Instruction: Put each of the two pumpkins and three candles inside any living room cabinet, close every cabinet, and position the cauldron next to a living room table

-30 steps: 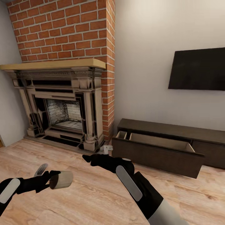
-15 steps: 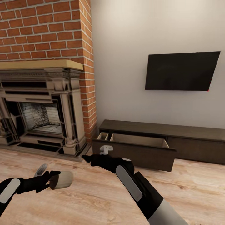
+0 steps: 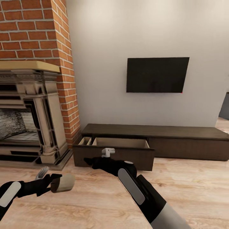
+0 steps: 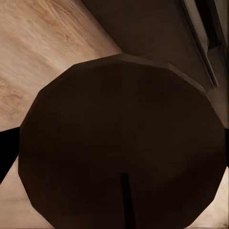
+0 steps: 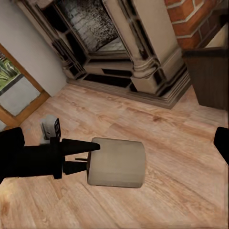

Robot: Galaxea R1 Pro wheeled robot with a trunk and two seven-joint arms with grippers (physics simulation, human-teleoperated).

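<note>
The stubby grey-beige cylindrical candle [image 3: 62,183] lies on its side between the fingers of the left gripper [image 3: 51,183], low at the left of the head view, above the pale wood-plank floor [image 3: 197,190]. Its side wall is a plain matte beige; the flat end facing the head camera is dark. The left gripper's black fingers [image 5: 78,147] are closed on one end of the candle [image 5: 117,162].

In the left wrist view, the dark circular end face of the candle [image 4: 121,143] sits directly before the camera, many-sided at its rim, with a thin dark line running in from one edge. Floor planks and part of the dark wooden unit appear around it.

In the right wrist view, the full beige side wall of the candle shows, along with the left gripper [image 5: 71,157] holding it from the end. Behind it stand the grey stone fireplace [image 5: 119,43] and a wood-framed opening [image 5: 19,95].

The head view shows the long, low dark brown wooden cabinet [image 3: 178,140] against the white wall. Its pull-out front nearest the fireplace [image 3: 28,127] stands open, exposing a pale beige interior [image 3: 119,142]; that interior appears bare. The candle is well apart from the cabinet. A flat black wall-mounted screen [image 3: 156,75] hangs above the cabinet.

The right gripper [image 3: 90,161] extends toward the open drawer. Whether its fingers are spread or closed cannot be determined.
</note>
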